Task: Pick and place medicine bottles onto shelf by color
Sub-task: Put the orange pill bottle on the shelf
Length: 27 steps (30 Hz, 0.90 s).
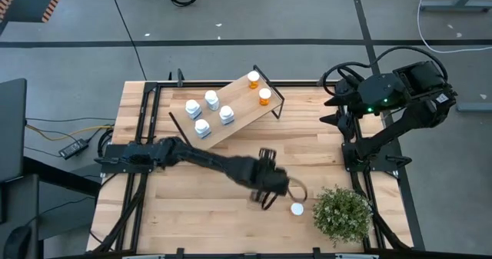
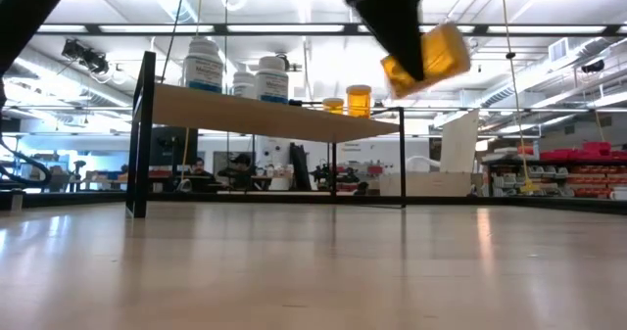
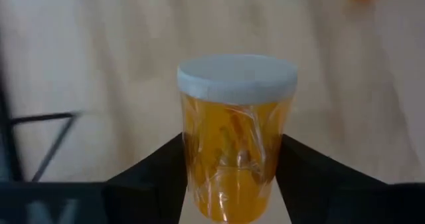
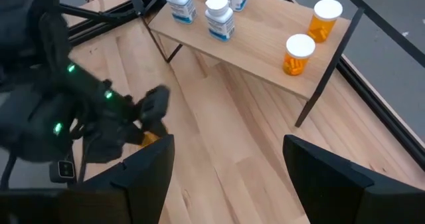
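A light-wood shelf (image 1: 231,113) on a thin black frame stands slanted on a wooden desk (image 1: 184,213). Four white medicine bottles (image 1: 209,111) cluster at the shelf's end nearer the left arm's base. Two orange medicine bottles (image 1: 259,88) with white caps stand at the shelf's opposite end, near each other.

The left claw (image 1: 270,184) reaches out across the desk, away from the shelf, toward a green potted plant (image 1: 342,213). Its two dark fingers (image 3: 149,177) are clamped on the sides of an orange bottle (image 3: 234,137) with a white cap, held clear above the desk in the low view. One more white-capped bottle (image 1: 297,209) stands on the desk between the left claw and the plant.

The right claw (image 4: 226,177) hovers raised beyond the shelf's orange end, its fingers spread apart and holding nothing.
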Motion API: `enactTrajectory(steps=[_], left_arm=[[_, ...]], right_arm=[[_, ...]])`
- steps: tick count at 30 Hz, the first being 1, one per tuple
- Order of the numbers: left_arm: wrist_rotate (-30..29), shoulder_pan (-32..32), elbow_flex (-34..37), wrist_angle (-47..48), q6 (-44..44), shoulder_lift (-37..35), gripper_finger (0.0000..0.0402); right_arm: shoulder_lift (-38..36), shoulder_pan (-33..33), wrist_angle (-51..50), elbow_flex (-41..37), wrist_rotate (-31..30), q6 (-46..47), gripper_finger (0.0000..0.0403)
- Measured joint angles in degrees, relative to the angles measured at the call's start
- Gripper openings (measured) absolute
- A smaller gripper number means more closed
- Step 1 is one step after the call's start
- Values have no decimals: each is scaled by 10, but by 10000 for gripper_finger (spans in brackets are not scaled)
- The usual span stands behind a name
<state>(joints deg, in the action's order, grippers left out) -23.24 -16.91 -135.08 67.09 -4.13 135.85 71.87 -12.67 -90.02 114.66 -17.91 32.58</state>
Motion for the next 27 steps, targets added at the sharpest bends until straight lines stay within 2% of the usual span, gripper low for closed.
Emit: enactTrajectory(steps=[2, 6, 11, 15, 27], left_arm=[[-7, 17, 25, -22, 33, -32, 195], [-21, 56, 26, -18, 103, -79, 195], [-27, 110, 27, -54, 138, -116, 205], [-28, 144, 26, -110, 140, -147, 200], [-51, 227, 27, -130, 121, -205, 193]], right_arm=[[-2, 0, 0, 0, -2, 0, 288], [-8, 0, 0, 0, -4, 1, 288], [-12, 0, 0, 0, -16, 2, 288], [-13, 0, 0, 0, -18, 4, 288], [-15, 0, 0, 0, -54, -9, 288]])
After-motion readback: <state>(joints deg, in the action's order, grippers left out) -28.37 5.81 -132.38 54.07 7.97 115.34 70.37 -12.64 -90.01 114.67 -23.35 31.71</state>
